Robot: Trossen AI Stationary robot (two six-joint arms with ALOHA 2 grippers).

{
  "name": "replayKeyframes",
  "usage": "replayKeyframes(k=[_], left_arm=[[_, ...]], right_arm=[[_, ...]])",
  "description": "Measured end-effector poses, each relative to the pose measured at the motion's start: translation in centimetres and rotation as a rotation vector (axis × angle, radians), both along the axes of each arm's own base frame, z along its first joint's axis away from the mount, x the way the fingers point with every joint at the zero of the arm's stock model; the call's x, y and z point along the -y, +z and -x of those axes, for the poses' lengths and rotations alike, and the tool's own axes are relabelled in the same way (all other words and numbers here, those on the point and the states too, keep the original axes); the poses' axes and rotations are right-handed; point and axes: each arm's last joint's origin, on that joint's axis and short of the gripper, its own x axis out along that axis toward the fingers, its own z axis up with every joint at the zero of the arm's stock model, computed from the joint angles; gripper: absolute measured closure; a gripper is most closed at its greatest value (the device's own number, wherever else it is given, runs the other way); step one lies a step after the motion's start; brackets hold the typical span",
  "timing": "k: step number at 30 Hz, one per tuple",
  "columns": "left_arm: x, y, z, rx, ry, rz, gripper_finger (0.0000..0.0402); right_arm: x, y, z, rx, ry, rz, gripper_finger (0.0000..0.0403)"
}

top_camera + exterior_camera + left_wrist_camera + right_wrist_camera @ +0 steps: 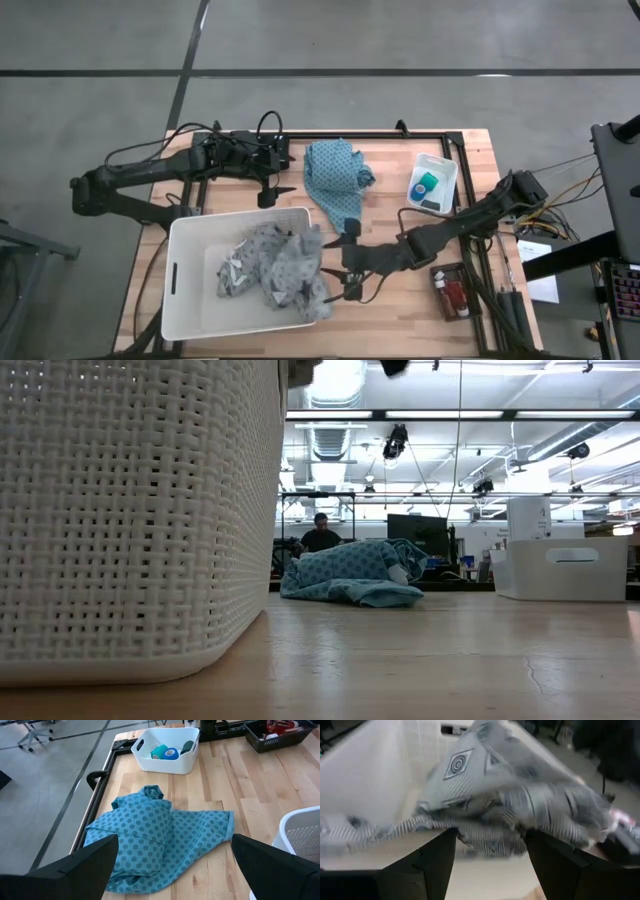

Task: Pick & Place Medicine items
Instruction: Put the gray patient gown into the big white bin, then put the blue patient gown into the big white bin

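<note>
High view shows me the medicine items split between two containers on the right of the table: the teal roll (427,184) and a blue piece beside it lie in the small white bin (447,166), and red bottles (455,297) lie in the dark tray (440,272) near the table's front right edge. My right gripper (350,270) hangs at the corner of the white woven basket (190,232), just over the grey patterned cloth (280,268) heaped inside; its fingers stand apart, and in the right wrist view the cloth sits between them. My left gripper (268,186) waits behind the basket, fingers spread wide, facing the teal cloth (335,178) spread on the wood. I judge the roll light and slightly yielding, best pinched across its round sides; the bottles look stiff, smooth and likely to roll, so I would grip across the body, not the cap. The bin's walls are low, with room around the roll for a straight descent from above. The tray is shallow but tight against the frame rail. Open wood lies between basket and bin for moving.
</note>
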Motion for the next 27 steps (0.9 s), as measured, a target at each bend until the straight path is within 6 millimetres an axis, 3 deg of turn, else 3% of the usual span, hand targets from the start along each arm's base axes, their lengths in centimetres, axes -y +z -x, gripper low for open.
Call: replayKeyframes(k=[6, 10, 17, 27], left_arm=[[0.0, 0.0, 0.0, 0.000, 0.000, 0.000, 0.0009], [0.0, 0.0, 0.0, 0.000, 0.000, 0.000, 0.0009], [0.0, 0.0, 0.0, 0.000, 0.000, 0.000, 0.0009], [0.0, 0.0, 0.0, 0.000, 0.000, 0.000, 0.0009]], right_arm=[[-0.3, 3.4, -0.8, 0.084, 0.044, 0.008, 0.0168], [-0.6, 4.3, -1.3, 0.107, 0.142, 0.033, 0.0168], [-0.6, 3.3, -1.8, 0.074, 0.151, 0.084, 0.0168], [0.5, 1.1, -0.3, -0.180, -0.100, 0.076, 0.0168]])
